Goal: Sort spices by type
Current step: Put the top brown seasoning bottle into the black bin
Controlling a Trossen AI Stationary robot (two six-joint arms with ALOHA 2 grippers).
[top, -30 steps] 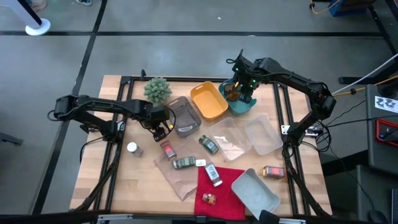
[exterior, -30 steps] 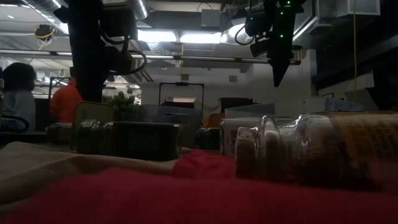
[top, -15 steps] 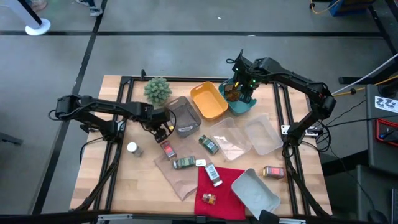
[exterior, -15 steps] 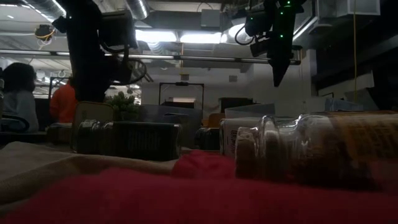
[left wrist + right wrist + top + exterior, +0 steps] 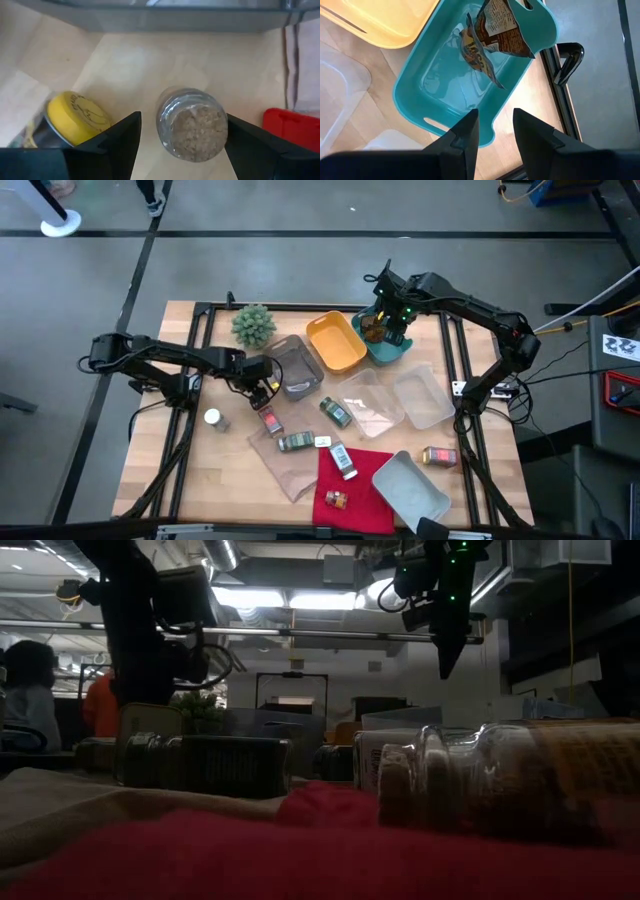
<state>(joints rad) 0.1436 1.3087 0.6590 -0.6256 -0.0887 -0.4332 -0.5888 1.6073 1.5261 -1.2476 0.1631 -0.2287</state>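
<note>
Spice jars lie scattered across the wooden table (image 5: 190, 470), most near its centre. The left gripper (image 5: 182, 145) hangs part open around a clear jar (image 5: 192, 131), holding nothing; a yellow-capped jar (image 5: 77, 117) lies at its 9 o'clock, a red tin (image 5: 292, 125) at 3 and a grey tray (image 5: 292, 364) at 12. The right gripper (image 5: 492, 135), jaws part open and empty, hovers over the teal tray (image 5: 445, 85), which holds a brown packet (image 5: 495, 30).
</note>
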